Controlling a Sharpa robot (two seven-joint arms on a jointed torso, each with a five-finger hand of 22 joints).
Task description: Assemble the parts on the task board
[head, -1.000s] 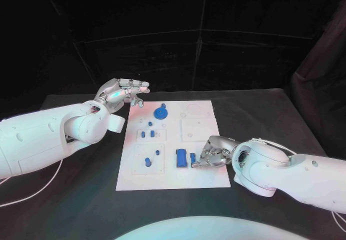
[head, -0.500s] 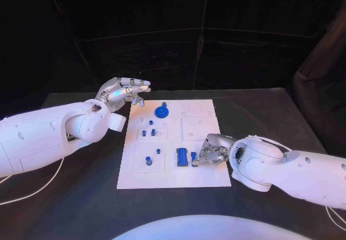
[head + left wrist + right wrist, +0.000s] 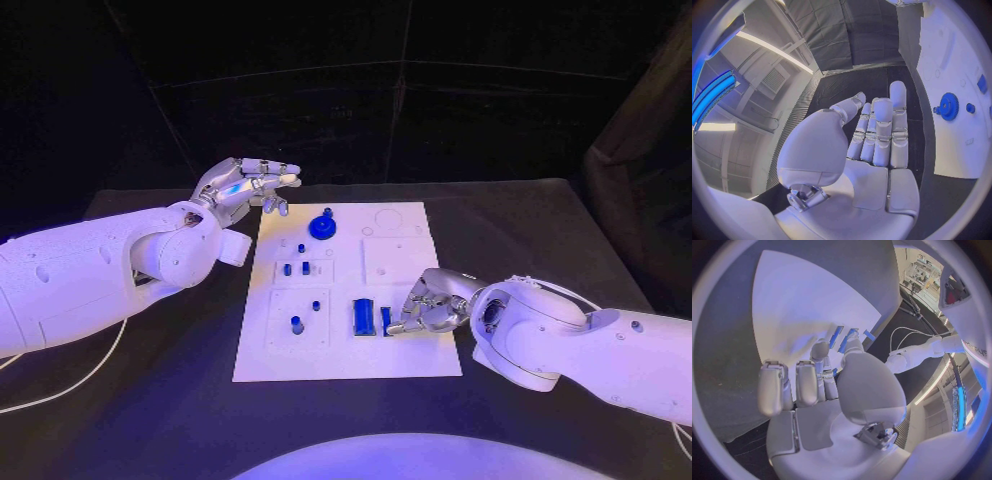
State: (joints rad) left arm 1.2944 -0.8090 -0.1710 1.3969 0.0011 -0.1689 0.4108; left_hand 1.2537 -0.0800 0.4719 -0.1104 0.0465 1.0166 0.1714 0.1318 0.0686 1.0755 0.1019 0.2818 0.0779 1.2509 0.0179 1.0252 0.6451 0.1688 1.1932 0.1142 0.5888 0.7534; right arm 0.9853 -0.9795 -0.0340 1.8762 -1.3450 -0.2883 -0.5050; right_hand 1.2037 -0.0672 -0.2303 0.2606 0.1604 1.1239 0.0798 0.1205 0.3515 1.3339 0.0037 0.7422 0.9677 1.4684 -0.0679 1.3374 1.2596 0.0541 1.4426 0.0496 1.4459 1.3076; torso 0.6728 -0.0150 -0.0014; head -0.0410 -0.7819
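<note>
The flat white rectangular task board (image 3: pixel 346 355) lies in the middle of the black table (image 3: pixel 534 230), and everything is best placed from it. At its near right edge the silver right hand (image 3: pixel 421 308) bends down over the board, its fingertips (image 3: pixel 392 325) at a slim blue bar-shaped part (image 3: pixel 385 320) that sits just beside a broader blue rectangular block (image 3: pixel 362 315); whether the fingers actually pinch the slim part or merely touch it cannot be told, since the right wrist view hides the contact behind the thumb. The reach looks meant to seat or lift that piece. Off the board's far left corner the silver left hand (image 3: pixel 248 183) hovers above the table holding nothing, fingers extended and loosely together, probably parked clear of the work. Near that corner on the board stands a round blue gear-like part (image 3: pixel 322 226), with small blue pegs (image 3: pixel 296 267) in the plates between it and the block.
</note>
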